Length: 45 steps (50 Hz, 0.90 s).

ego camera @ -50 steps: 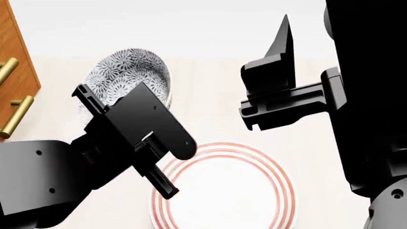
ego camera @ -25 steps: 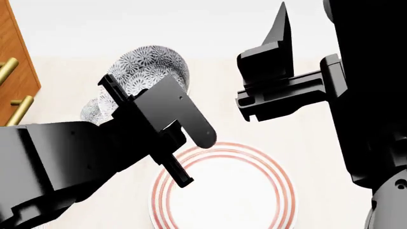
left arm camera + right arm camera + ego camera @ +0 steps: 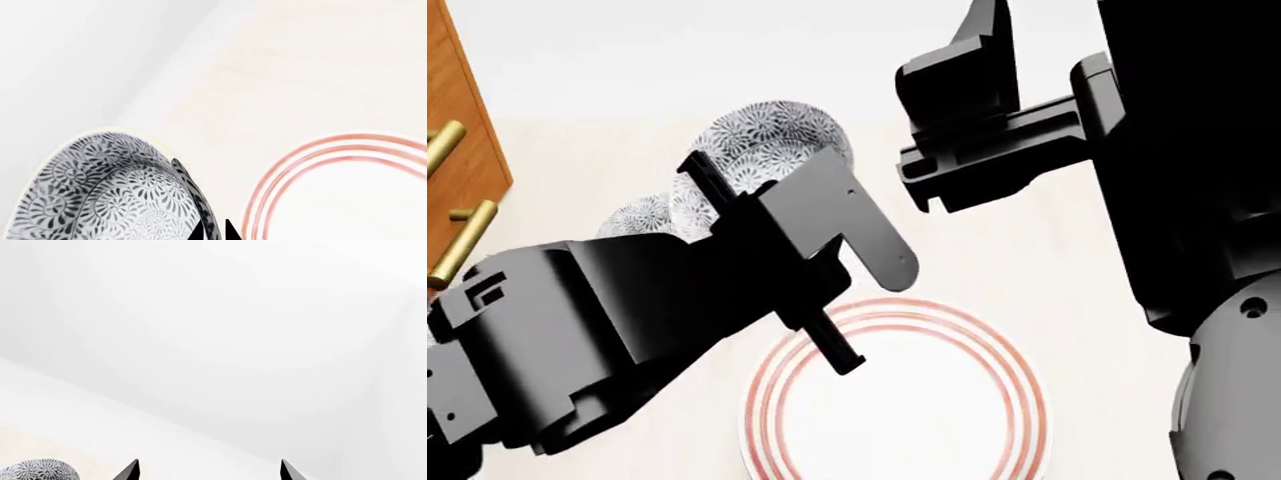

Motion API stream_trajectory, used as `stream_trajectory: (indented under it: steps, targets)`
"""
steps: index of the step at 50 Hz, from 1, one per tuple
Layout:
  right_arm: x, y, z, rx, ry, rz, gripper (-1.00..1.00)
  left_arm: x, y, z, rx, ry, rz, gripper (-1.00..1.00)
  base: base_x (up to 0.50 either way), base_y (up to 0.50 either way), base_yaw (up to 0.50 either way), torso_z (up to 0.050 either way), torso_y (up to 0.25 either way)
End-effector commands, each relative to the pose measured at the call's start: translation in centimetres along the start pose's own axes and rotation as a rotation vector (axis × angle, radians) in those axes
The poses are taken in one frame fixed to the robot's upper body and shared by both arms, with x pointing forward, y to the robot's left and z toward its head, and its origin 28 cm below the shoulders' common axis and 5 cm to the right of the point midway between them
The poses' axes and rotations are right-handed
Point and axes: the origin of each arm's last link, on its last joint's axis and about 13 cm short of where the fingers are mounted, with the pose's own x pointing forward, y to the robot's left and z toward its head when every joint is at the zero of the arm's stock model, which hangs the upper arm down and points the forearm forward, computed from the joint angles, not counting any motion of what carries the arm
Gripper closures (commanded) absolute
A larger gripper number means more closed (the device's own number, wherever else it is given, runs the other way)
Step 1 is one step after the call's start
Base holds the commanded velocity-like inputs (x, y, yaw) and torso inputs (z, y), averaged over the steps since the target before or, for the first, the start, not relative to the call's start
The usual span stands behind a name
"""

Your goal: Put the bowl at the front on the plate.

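Showing nearest, at the bottom of the head view, a large round white plate [image 3: 1025,372] with three thin red rings, lying bare on the pale desk [image 3: 1068,280]. Reaching over its left rim with the black left gripper [image 3: 777,196], jaws clenched on the rim of a small round white ceramic bowl [image 3: 777,135] patterned in dense grey-blue flowers. Holding that bowl lifted clear of the desk and tilted, just beyond the plate's far-left edge. Confirming the pinch in the left wrist view, with dark jaw tips either side of the bowl's wall and the red-ringed rim alongside. Carrying the bowl further right and nearer the plate than half a second ago, so closing in on the set-down, though probably not yet over the plate's middle. Glimpsing a second patterned bowl [image 3: 638,217] past the left arm, lower down, apparently on the desk. Keeping the black right gripper [image 3: 981,60] higher and farther off, jaws spread apart and holding nothing, shifted up and leftward since a second ago. Catching, at the far left edge, a brown wooden cabinet [image 3: 457,130] with brass handles.
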Motion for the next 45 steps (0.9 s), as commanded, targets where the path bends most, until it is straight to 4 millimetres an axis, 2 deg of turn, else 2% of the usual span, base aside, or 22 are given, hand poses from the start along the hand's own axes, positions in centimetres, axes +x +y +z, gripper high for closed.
stream_trajectory:
  steps: [1, 28, 45]
  targets:
    - [0.6, 0.0, 0.5, -0.013, -0.012, 0.017, -1.00, 1.1, -0.7, -0.2, 0.008, 0.011, 0.008, 1.00, 0.00, 0.00, 0.00, 0.000, 0.000]
    - [0.7, 0.3, 1.1, -0.023, -0.050, 0.080, -1.00, 1.9, -4.2, 0.0, 0.039, -0.017, -0.088, 1.00, 0.00, 0.00, 0.00, 0.000, 0.000]
    - [-0.2, 0.1, 1.2, -0.032, -0.051, 0.075, -1.00, 2.2, -6.6, 0.1, 0.072, -0.016, -0.142, 1.00, 0.00, 0.00, 0.00, 0.000, 0.001]
